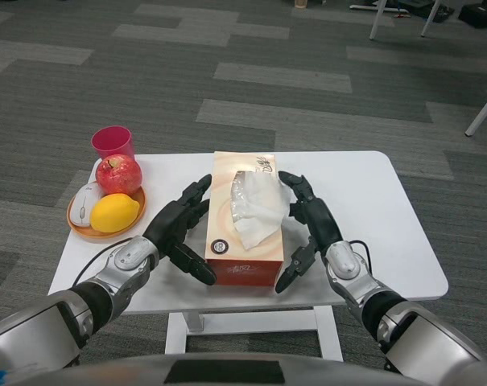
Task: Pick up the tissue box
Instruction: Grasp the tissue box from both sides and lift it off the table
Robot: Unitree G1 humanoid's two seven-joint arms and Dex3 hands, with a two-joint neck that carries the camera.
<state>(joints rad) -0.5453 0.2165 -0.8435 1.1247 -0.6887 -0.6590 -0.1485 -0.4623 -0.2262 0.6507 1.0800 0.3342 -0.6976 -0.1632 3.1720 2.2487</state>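
Grey carpet [251, 72] in lighter and darker blocks, white furniture legs [377, 20] at the far edge.

An orange tissue box [245, 211] is lying at the centre of the frame on a white table [372, 209], a white tissue [259, 207] sticking out of its top. The left hand [181, 227] and right hand [309, 223] are flanking its sides, fingers spread. At left, a plate [76, 225] is holding a pomegranate [119, 174], a lemon [114, 213] and a white computer mouse [85, 203], with a pink cup [113, 142] standing behind.
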